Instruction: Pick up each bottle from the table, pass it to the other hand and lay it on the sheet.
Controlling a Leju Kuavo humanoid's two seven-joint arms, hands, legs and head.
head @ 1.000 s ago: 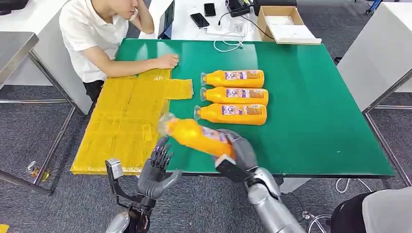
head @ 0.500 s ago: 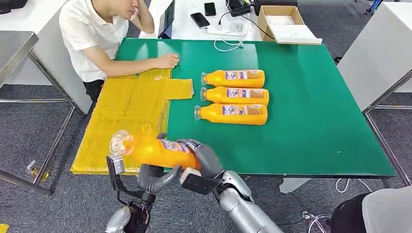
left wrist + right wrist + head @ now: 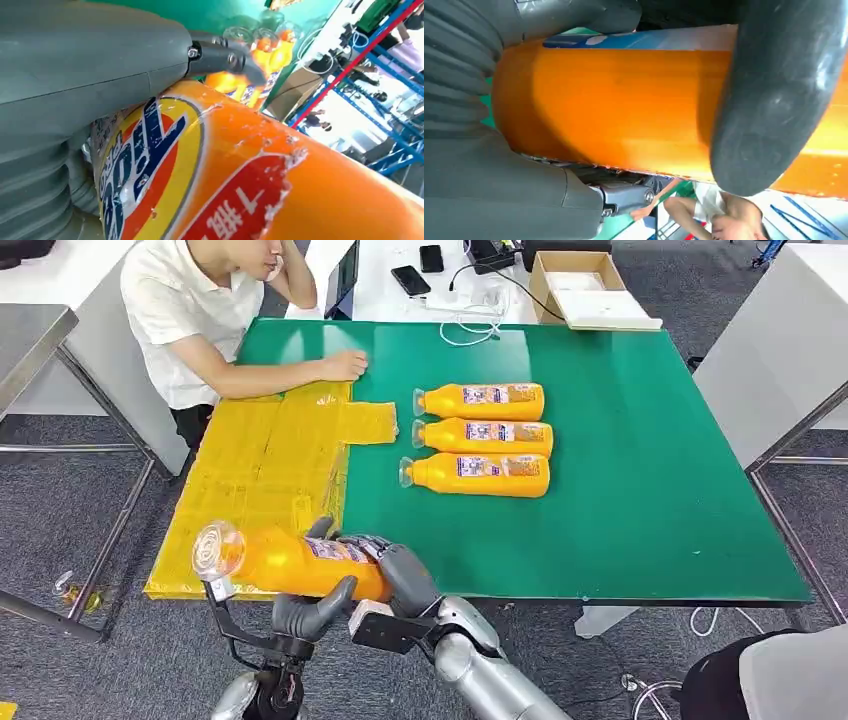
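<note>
Head view, orange bottle (image 3: 290, 562) gripped by both hands, left hand (image 3: 312, 612), right hand (image 3: 397, 575)

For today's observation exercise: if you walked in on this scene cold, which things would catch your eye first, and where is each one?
First the orange bottle held in the air at the table's near edge, the right hand gripping its base end and the left hand cupped under its middle. Next, three matching bottles lying in a neat row mid-table on the green mat, caps towards the yellow sheet. A person's hand rests at the sheet's far end.
</note>
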